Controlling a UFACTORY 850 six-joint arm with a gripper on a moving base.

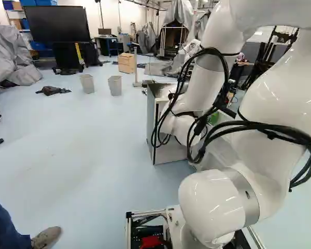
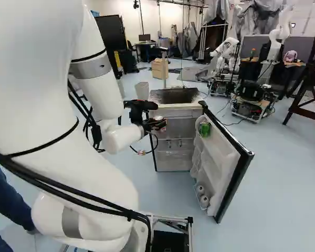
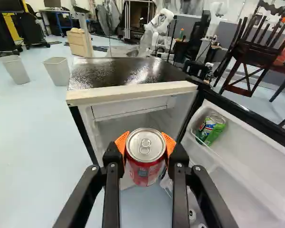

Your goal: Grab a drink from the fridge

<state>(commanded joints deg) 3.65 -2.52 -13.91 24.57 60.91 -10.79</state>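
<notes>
Because a rounded can offers firm contact across its width, the black two-fingered pincer [image 3: 145, 145] has its orange pads on opposite sides of the red metal drink can with a silver lid [image 3: 145, 165]. The fingers stand apart by the can's breadth, closed against it, with no gap that I can see at either pad. The grip sits high, near the lid, which leaves most of the body hanging free below; the can looks roughly upright, a sensible way to carry a drink.

The can is at the front of the small white fridge with a dark top [image 2: 174, 96], by its opening; exactly how far it clears the front edge I cannot tell. The white-lined door with black edging [image 2: 220, 163] is swung wide, giving the white jointed arm [image 2: 115, 138] a way in and out past the shelves. A green can [image 3: 212, 129] leans in the door's upper rack, whose raised front keeps it from falling.

The drink appears secured, so the task seems mostly done; what remains, I judge, is drawing it well away. Swinging towards the door would risk knocking the rack, so a straight retreat looks safer.
</notes>
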